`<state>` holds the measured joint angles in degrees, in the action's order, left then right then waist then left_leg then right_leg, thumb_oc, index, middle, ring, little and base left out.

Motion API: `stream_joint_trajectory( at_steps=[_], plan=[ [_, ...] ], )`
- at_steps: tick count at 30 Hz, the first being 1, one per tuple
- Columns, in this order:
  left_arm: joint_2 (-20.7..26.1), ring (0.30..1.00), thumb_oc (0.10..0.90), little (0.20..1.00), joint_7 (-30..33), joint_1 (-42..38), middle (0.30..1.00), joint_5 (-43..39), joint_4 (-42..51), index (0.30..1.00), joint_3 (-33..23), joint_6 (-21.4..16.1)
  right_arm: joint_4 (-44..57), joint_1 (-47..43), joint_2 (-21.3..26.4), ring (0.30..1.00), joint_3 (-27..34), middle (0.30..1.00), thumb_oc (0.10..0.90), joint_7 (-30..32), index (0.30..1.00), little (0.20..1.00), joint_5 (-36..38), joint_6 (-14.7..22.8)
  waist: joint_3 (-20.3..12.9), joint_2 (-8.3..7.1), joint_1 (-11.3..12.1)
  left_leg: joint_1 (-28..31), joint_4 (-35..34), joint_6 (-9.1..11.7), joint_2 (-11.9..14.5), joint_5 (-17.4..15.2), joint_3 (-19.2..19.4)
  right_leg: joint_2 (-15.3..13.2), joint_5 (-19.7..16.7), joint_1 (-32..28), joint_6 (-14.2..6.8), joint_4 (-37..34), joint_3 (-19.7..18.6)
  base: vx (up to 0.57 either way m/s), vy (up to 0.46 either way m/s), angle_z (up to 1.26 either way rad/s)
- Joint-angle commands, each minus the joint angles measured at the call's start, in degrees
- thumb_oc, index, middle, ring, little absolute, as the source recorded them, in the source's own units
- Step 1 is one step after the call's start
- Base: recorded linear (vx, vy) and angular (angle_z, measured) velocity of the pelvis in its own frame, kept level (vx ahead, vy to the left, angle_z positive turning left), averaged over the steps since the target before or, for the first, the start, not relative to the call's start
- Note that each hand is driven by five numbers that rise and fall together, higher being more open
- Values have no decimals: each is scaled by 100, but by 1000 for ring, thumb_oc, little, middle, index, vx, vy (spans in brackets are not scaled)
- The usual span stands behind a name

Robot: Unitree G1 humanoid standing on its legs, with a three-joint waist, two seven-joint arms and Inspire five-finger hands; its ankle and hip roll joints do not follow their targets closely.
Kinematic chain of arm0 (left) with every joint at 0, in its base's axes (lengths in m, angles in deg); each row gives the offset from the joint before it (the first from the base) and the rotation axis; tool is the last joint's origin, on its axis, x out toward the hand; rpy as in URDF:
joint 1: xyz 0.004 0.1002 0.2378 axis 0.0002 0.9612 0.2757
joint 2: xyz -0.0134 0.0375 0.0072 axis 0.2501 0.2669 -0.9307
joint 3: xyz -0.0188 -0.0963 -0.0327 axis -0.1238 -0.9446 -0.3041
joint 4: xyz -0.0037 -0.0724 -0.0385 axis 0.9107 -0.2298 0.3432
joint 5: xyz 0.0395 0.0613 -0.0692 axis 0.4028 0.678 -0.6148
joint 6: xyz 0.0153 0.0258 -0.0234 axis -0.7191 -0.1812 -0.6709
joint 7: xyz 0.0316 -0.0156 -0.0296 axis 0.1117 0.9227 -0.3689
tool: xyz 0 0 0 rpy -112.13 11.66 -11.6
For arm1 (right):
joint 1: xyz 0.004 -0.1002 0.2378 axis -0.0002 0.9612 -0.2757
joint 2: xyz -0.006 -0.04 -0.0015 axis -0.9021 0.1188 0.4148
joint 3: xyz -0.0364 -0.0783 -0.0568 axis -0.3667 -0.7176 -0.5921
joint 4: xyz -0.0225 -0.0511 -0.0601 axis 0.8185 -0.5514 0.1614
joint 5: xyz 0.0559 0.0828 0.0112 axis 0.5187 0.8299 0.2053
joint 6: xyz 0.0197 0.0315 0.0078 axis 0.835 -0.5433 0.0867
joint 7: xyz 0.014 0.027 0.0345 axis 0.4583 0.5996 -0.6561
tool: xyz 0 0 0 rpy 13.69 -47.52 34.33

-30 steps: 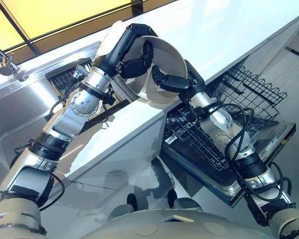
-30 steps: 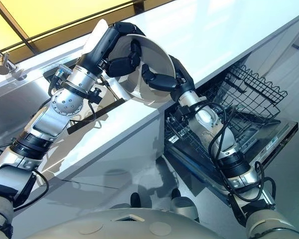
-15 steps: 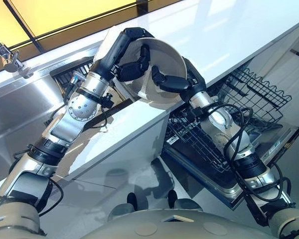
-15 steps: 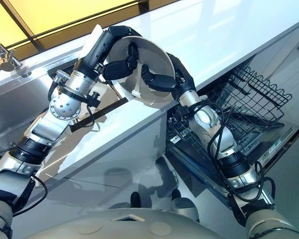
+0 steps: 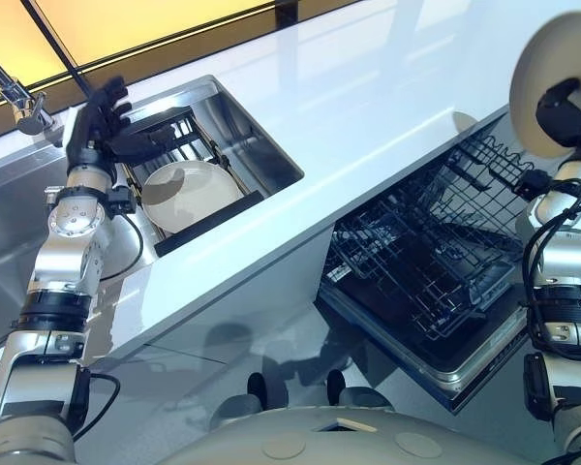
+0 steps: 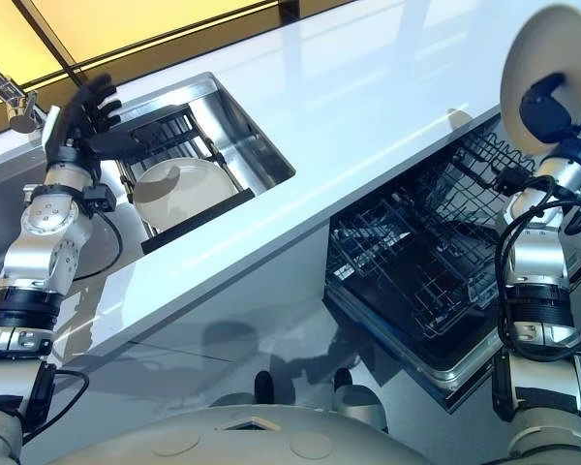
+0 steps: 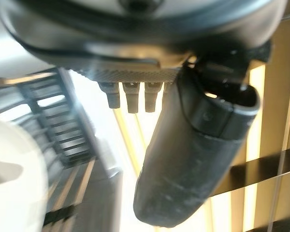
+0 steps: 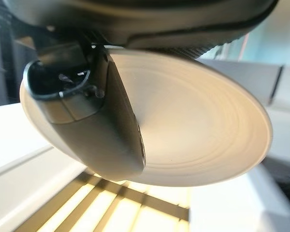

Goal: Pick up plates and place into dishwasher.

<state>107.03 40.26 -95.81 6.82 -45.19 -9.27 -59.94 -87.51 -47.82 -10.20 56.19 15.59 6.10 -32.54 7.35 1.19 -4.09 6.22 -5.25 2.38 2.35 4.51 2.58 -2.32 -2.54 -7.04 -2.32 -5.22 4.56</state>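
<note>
Left hand [image 5: 99, 107] hovers with fingers spread above the sink [image 5: 257, 136], where a second plate [image 5: 189, 189] lies; right hand [image 5: 562, 108] is clamped on a plate [image 5: 547, 48] held on edge; the dishwasher rack [image 5: 416, 262] lies below it, so that arm looks nearer.

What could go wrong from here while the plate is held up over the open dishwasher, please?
1. The right hand pinches the plate at one side, high above the dishwasher rack; a slip would likely drop it onto the wires.
2. Lowered at a wrong angle, the plate might strike the rack's upright wires rather than slot between them.
3. The open left hand hovers near the faucet and might knock it.
</note>
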Motion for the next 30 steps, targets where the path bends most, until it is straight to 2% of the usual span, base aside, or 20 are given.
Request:
stream_joint_trajectory(
  at_steps=[1, 6, 9, 11, 15, 20, 30],
  plan=[
    [527, 900, 800, 900, 203, -445, 900, 513, -4, 900, -334, -443, 0, 52, 683, 300, 265, 300, 100, 322, 300, 200, -421, 295, -472, 171, 42, 67, 45, -246, -337, -446, 56, 426, 666, 169, 2, 682, 132, 63, -20, 24],
    [927, 900, 800, 900, 159, -530, 900, 437, -435, 900, -356, -290, -963, 424, 848, 300, 342, 300, 100, -155, 300, 200, -161, 49, -411, 222, 27, 69, 58, -222, -350, -438, 31, 406, 717, 188, 11, 771, 186, 58, -27, 10],
    [1174, 900, 800, 900, 145, -663, 900, 301, -662, 900, -297, -170, -1471, 493, 958, 300, 107, 300, 100, -638, 300, 200, -94, -113, -356, 243, 47, 51, 85, -200, -354, -426, -3, 389, 740, 185, 35, 788, 229, 70, -48, 0],
    [1274, 900, 800, 900, 100, -713, 900, 255, -785, 900, -263, -170, -1659, 479, 975, 300, -45, 300, 100, -745, 300, 200, -73, -125, -311, 250, 70, 38, 107, -187, -355, -410, -30, 384, 749, 188, 49, 814, 256, 74, -62, 0],
    [1494, 900, 800, 900, -43, -857, 900, 406, -997, 900, -138, -148, -1967, 324, 1084, 300, -427, 300, 100, -993, 300, 200, -233, -274, -195, 277, 134, -38, 196, -149, -356, -400, -116, 381, 768, 202, 82, 852, 303, 55, -54, 4],
    [1797, 900, 800, 900, -286, -1154, 900, 519, -1166, 900, 134, -47, -2099, -102, 1335, 300, -1079, 300, 100, -1289, 300, 200, -857, -550, 5, 334, 199, -228, 350, -107, -372, -375, -256, 369, 790, 305, 131, 944, 333, 2, -32, 21],
    [2356, 900, 800, 900, -1118, -2064, 900, 604, -1483, 900, 905, -162, -2476, -1037, 1634, 300, -2149, 300, 100, -1707, 300, 200, -1559, -510, 462, 526, 265, -577, 519, -53, -429, -300, -453, 333, 789, 563, 180, 1065, 357, -56, -10, 14]
  ],
)
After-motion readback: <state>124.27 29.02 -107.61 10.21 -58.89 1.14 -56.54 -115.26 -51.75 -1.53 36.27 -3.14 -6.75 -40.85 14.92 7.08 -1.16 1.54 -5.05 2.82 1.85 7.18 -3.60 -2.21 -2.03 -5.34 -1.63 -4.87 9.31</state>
